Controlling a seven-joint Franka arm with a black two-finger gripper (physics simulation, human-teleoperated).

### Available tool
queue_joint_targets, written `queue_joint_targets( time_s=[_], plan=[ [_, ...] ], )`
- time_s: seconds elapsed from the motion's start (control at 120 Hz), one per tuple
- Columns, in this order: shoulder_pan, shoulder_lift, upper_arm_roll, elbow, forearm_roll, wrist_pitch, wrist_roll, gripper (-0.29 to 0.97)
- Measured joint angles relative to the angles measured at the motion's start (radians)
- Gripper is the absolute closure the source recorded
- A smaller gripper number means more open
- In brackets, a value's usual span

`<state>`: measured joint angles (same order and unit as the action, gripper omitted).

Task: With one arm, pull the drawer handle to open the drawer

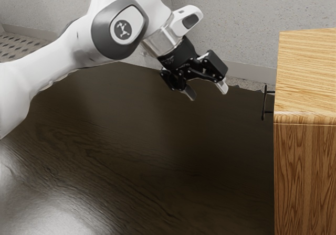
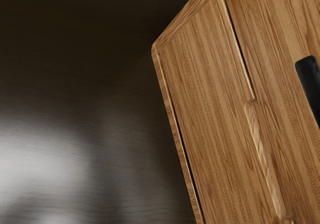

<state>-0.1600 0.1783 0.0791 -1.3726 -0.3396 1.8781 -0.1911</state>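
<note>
A light wooden cabinet [image 1: 304, 125] stands at the exterior view's right. A thin black drawer handle [image 1: 266, 102] sticks out of its upper front, toward the arm. My black gripper [image 1: 208, 92] hangs in the air to the left of that handle, about a hand's width away and slightly higher. It is open, with nothing between its fingers. In the wrist view the cabinet front [image 2: 215, 109] lies ahead of my hand, with a long wooden grip [image 2: 264, 164] on one panel and part of the black handle [image 2: 310, 84] beyond it.
The dark wooden floor [image 1: 131, 161] stretches under the arm and in front of the cabinet. A grey wall [image 1: 236, 20] runs behind, with a pale baseboard along its foot.
</note>
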Motion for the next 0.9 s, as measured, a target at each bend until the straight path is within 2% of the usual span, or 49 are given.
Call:
queue_joint_targets(
  time_s=[0.9],
  plan=[
    [-0.059, 0.074, 0.001, 0.030, -0.041, 0.127, -0.032, 0.00]
  ],
)
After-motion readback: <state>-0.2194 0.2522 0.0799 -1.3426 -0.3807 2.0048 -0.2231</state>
